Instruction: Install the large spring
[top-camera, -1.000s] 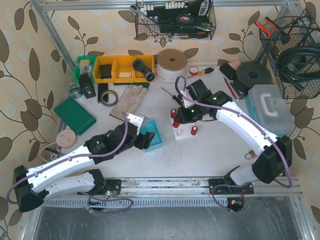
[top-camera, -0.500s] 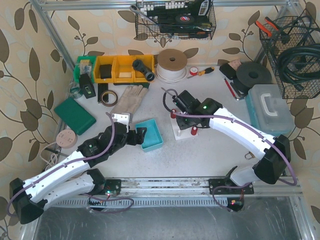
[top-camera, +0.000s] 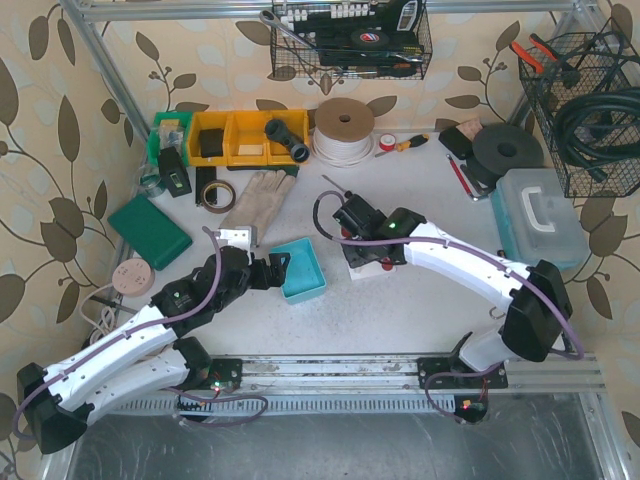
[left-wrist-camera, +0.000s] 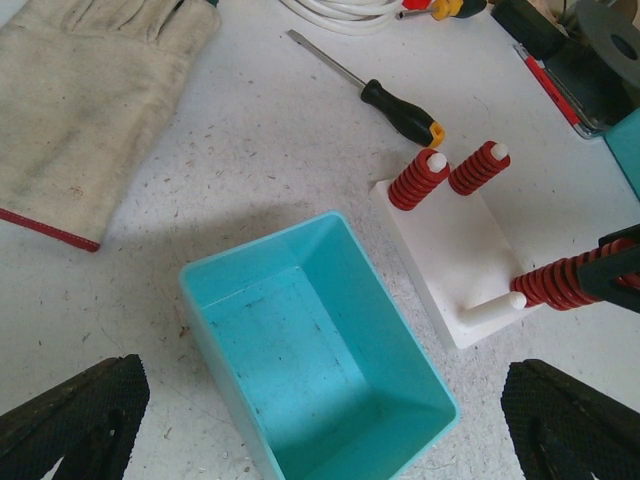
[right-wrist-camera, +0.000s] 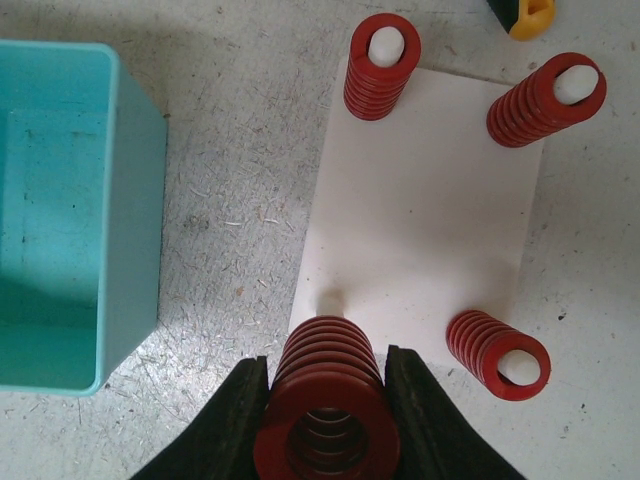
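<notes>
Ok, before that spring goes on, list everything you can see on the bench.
large red coil spring: one, red, held at the board's bare peg
other red coil springs: three, red, seated on pegs
white peg board: one, white, right of the bin
teal plastic bin: one, teal, empty, table centre
beige work glove: one, beige, behind the bin
black-handled screwdriver: one, black and yellow, behind the board
green flat box: one, green, far left
spool of white cord: one, white, back centre
left gripper: one, black, jaws open, by the bin
right gripper: one, black, jaws shut on the large spring
</notes>
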